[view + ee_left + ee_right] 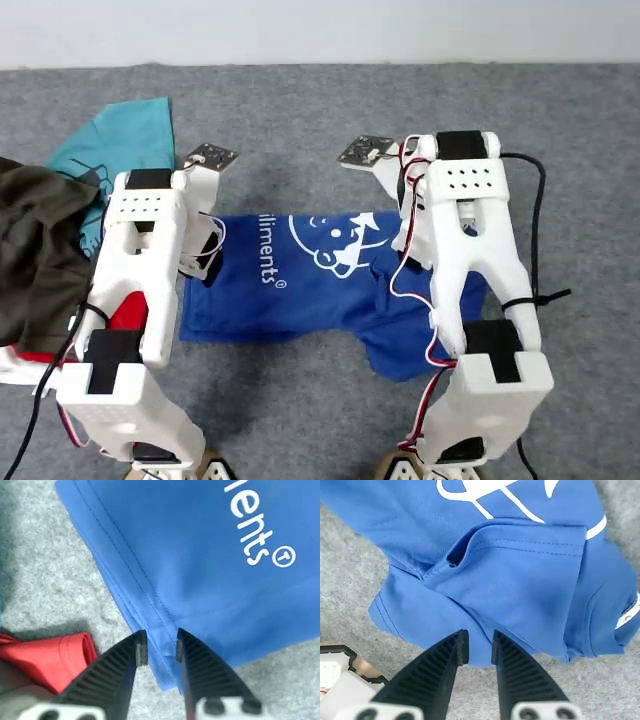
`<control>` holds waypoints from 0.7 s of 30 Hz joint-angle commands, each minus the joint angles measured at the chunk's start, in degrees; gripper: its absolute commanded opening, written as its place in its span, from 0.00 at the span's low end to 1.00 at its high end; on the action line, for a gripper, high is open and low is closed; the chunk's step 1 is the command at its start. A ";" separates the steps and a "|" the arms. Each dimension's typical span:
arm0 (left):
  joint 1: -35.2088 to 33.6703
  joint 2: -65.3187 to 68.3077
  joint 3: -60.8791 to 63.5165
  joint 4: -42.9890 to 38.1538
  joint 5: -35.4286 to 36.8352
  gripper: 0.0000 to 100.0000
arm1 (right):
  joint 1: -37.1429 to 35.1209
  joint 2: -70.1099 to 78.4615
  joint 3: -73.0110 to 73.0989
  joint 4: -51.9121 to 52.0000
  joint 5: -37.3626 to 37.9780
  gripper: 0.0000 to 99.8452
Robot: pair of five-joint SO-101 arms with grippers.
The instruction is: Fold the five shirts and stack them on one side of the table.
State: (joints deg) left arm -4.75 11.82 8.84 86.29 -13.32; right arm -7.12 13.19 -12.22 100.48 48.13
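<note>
Left gripper (157, 650): fingers narrowly apart, astride the blue shirt (300, 290) hem, gripping nothing. Right gripper (475, 647): same narrow gap over the sleeve end, probably paired for a fold. Shirt lies flat mid-counter (300, 110), white lettering and cartoon print up. Left edge: red shirt (45, 655), dark shirt (35, 250), teal shirt (125, 140) farthest.

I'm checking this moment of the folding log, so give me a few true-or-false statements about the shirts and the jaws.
1. The blue shirt lies between the two arms. True.
2. The blue shirt bears no print. False: white print shows on it.
3. A red shirt lies close to the blue shirt's hem corner. True.
4. The right jaws are clamped shut on bare table. False: they stand apart over the blue shirt's edge.
5. Every shirt is folded and stacked. False: the teal shirt and the dark shirt lie loose by the left arm.
</note>
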 commanded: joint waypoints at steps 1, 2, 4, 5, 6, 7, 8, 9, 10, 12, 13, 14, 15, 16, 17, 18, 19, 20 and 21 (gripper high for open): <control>0.09 -0.44 0.13 -0.09 0.18 0.11 | 0.22 -3.03 0.62 2.33 -0.53 0.07; 0.09 -0.44 0.13 -0.09 0.18 0.11 | 0.22 -3.21 1.41 2.33 -0.35 0.05; 0.09 -0.44 0.13 -0.09 0.18 0.11 | 0.22 -2.95 2.64 2.24 -0.53 0.02; 0.09 -0.44 0.13 -0.09 0.18 0.11 | 0.22 -2.68 3.08 1.98 -0.53 0.03; 0.09 -0.44 0.13 -0.09 0.18 0.11 | 0.22 -2.68 3.52 1.01 -0.62 0.04; 0.18 -0.44 0.13 -0.09 0.18 0.11 | 0.22 -2.68 3.96 -0.84 -0.62 0.06; 0.18 -0.44 0.13 -0.18 0.18 0.11 | 0.22 -2.68 4.22 -3.30 -0.62 0.09; 0.18 -0.44 0.13 -0.26 0.18 0.11 | 0.22 -2.59 4.48 -6.20 -0.70 0.13; 0.18 -0.44 0.13 -0.26 0.18 0.11 | 0.22 -2.59 5.01 -9.45 -0.79 0.16; 0.18 -0.44 0.13 -0.26 0.18 0.11 | 0.22 -2.59 6.15 -16.31 -2.90 0.20; 0.18 -0.44 0.13 -0.26 0.18 0.11 | 0.13 -2.59 7.03 -19.56 -3.52 0.20; 0.18 -0.44 0.13 -0.26 0.18 0.11 | 0.13 -2.59 8.09 -22.37 -3.52 0.20; 0.18 -0.44 0.13 -0.35 0.18 0.11 | -0.04 -2.59 9.14 -24.75 -3.52 0.19; 0.18 -0.44 0.13 -0.35 0.18 0.11 | -0.22 -2.59 10.02 -26.33 -3.52 0.18; 0.18 -0.44 0.13 -0.44 0.18 0.11 | -0.40 -2.59 10.73 -27.30 -3.60 0.18; 0.18 -0.44 0.13 -0.44 0.18 0.11 | -0.57 -2.59 11.16 -27.91 -3.60 0.18; 0.18 -0.44 0.13 -0.44 0.18 0.11 | -0.66 -2.59 11.52 -28.18 -3.52 0.18; 0.18 -0.44 0.13 -0.44 0.18 0.11 | -0.66 -2.51 11.60 -28.18 -3.52 0.18; 0.18 -0.44 0.13 -0.44 0.18 0.11 | -0.66 -2.51 11.60 -28.18 -3.52 0.18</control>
State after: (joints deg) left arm -4.75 11.82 8.84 86.29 -13.32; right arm -7.03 13.10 -0.44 73.67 45.23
